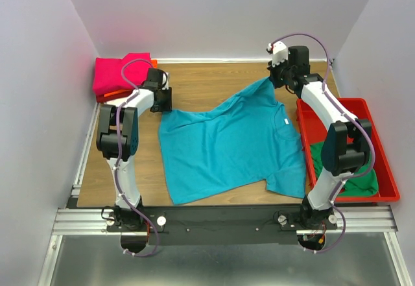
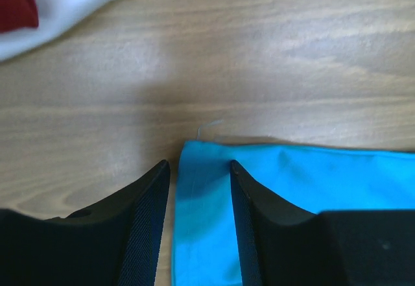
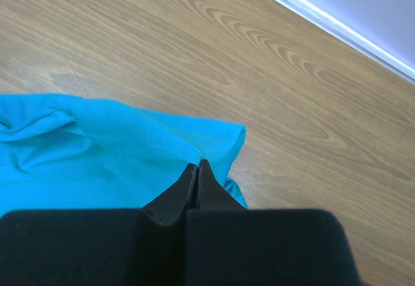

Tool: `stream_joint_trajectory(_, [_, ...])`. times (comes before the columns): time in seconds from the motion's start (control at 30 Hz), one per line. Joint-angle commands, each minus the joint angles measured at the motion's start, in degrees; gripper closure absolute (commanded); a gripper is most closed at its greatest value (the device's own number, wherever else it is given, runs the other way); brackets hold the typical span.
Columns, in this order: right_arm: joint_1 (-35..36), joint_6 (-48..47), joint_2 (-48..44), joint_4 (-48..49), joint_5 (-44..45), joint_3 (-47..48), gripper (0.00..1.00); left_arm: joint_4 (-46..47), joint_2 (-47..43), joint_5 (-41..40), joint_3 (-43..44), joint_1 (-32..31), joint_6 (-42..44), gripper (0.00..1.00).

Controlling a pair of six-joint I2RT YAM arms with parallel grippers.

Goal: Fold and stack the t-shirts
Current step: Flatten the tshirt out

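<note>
A teal t-shirt [image 1: 227, 140] lies spread on the wooden table, its white neck label [image 1: 285, 122] toward the right. My left gripper [image 1: 162, 102] is open at the shirt's back left corner. In the left wrist view that teal corner [image 2: 207, 195] lies flat between my spread fingers [image 2: 150, 227]. My right gripper [image 1: 275, 78] is shut on the shirt's far right edge and holds it pulled up. The right wrist view shows the jaws pinching the teal hem [image 3: 162, 140]. A folded magenta shirt [image 1: 120, 72] sits on an orange one [image 1: 120, 94] at the back left.
A red plastic tray [image 1: 388, 169] stands at the right edge with a crumpled green shirt [image 1: 347, 169] in it. Walls close in the table on three sides. A white and a dark red patch [image 2: 39, 4] show at the left wrist view's top left.
</note>
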Motion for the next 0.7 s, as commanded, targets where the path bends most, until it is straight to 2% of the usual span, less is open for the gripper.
stream_joint_trajectory(0.0, [-0.29, 0.59, 0.93, 0.78, -1.3, -0.89, 0.99, -3.13, 2.91, 0.6, 3.47, 0.41, 0.72, 0.5])
stream_joint_trajectory(0.17, [-0.29, 0.59, 0.85, 0.78, -1.04, -0.72, 1.0, -3.93, 3.88, 0.69, 2.77, 0.41, 0.55, 0.66])
stream_joint_trajectory(0.2, [-0.21, 0.68, 0.84, 0.78, -0.95, -0.8, 1.0, -3.75, 3.96, 1.04, 2.16, 0.41, 0.46, 0.76])
stream_joint_trajectory(0.27, [-0.21, 0.59, 0.84, 0.78, -0.95, -0.72, 0.99, -3.23, 3.61, 1.74, 1.54, 0.5, 0.46, 0.85])
stream_joint_trajectory(0.3, [-0.29, 0.59, 0.84, 0.78, -1.04, -0.72, 1.0, -2.96, 3.35, 2.79, 1.02, 0.5, 0.46, 0.98])
stream_joint_trajectory(0.5, [-0.21, -0.11, 0.58, 0.69, -0.87, -0.02, 1.0, 0.54, -2.97, 3.77, 0.92, 1.64, -0.33, 1.0])
stream_joint_trajectory(0.67, [-0.21, -1.25, 0.14, -0.09, -1.65, 2.96, 1.0, 4.85, -14.89, 3.15, -0.91, 3.31, -1.12, 1.0])
